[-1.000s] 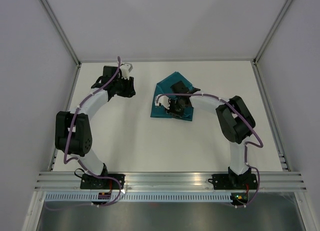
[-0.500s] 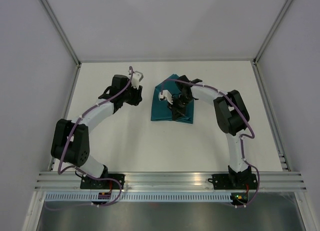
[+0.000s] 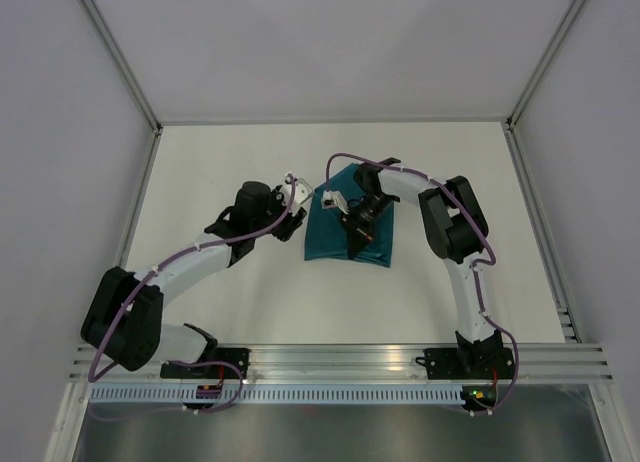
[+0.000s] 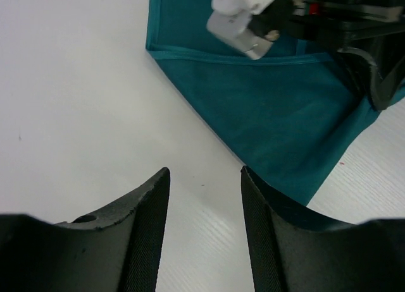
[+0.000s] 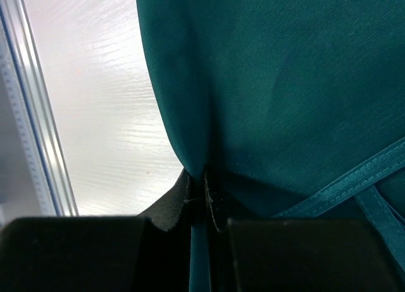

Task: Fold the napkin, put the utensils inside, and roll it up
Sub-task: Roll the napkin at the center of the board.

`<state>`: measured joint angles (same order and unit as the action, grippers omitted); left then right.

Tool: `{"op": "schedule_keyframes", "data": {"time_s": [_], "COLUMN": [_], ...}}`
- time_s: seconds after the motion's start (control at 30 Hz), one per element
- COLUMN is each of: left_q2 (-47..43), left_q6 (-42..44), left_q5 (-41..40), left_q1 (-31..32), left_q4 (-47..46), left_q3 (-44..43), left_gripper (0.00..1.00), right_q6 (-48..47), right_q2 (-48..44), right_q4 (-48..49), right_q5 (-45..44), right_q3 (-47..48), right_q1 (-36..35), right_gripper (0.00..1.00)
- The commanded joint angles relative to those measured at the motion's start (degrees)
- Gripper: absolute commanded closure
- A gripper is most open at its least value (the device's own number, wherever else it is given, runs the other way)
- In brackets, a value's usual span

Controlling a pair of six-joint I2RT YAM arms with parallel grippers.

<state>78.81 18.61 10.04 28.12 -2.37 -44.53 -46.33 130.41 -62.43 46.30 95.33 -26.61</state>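
1. Napkin (image 3: pixel 328 240): I see it folded, lying on the table (image 3: pixel 220 162) between both arms.
2. Right gripper (image 5: pixel 204 178): I read it pinched narrowly on a napkin fold.
3. Left gripper (image 4: pixel 205 175): jaws apart, holding nothing, just beside the napkin's edge.

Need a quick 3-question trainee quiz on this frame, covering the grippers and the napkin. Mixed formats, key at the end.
1. True or false: the left gripper is holding the napkin.
2. What is the right gripper shut on? A) a fold of the napkin B) a spoon C) nothing
3. Fill in: between the left gripper's open jaws you see only the bare white ___.
Key: 1 false, it is open, beside the napkin's edge; 2 A; 3 table.
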Motion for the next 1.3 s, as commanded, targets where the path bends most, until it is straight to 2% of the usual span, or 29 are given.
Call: {"op": "schedule_keyframes", "data": {"time_s": [0.0, 0.37, 0.47, 0.6, 0.77, 0.93, 1.03, 1.17, 1.27], "left_q2": [-3.8, -1.8, -0.4, 2.6, 7.1, 11.8, 14.6, 16.5, 18.1], "left_q6": [7.3, 15.2, 18.1, 21.7, 25.0, 30.3, 30.5, 33.2, 34.3], "left_q5": [5.0, 3.2, 1.7, 1.7, 6.9, 10.1, 11.0, 12.2, 12.0], "left_q1": [2.7, 12.2, 15.4, 18.5, 18.8, 18.8, 18.7, 18.7, 18.5], "left_q4": [-4.6, -6.9, -11.0, -18.1, -28.2, -35.1, -30.9, -26.4, -22.2], "left_q3": [2.3, 6.6, 8.6, 11.2, 13.4, 13.9, 10.6, 8.3, 5.5], "left_gripper": [0.44, 0.36, 0.32, 0.16, 0.14, 0.15, 0.20, 0.38, 0.43], "right_q6": [-2.5, 0.2, 0.9, 1.7, 2.4, 2.9, 3.2, 2.8, 2.6], "right_q2": [5.9, 7.5, 7.8, 8.2, 8.5, 8.4, 8.3, 8.3, 8.3], "right_q4": [-0.1, 0.5, 0.8, 1.2, 1.3, 2.0, 2.1, 2.0, 1.7], "right_q5": [-8.6, -9.2, -9.6, -10.2, -10.6, -10.7, -10.8, -10.7, -10.4], "right_q3": [-1.5, 0.6, 0.7, 1.2, 1.5, 1.3, 1.2, 1.2, 1.2], "right_q1": [0.0, 0.4, 0.5, 0.5, 0.5, 0.6, 0.6, 0.8, 0.8], "right_gripper": [0.91, 0.92, 0.92, 0.92, 0.93, 0.93, 0.93, 0.94, 0.94]}}
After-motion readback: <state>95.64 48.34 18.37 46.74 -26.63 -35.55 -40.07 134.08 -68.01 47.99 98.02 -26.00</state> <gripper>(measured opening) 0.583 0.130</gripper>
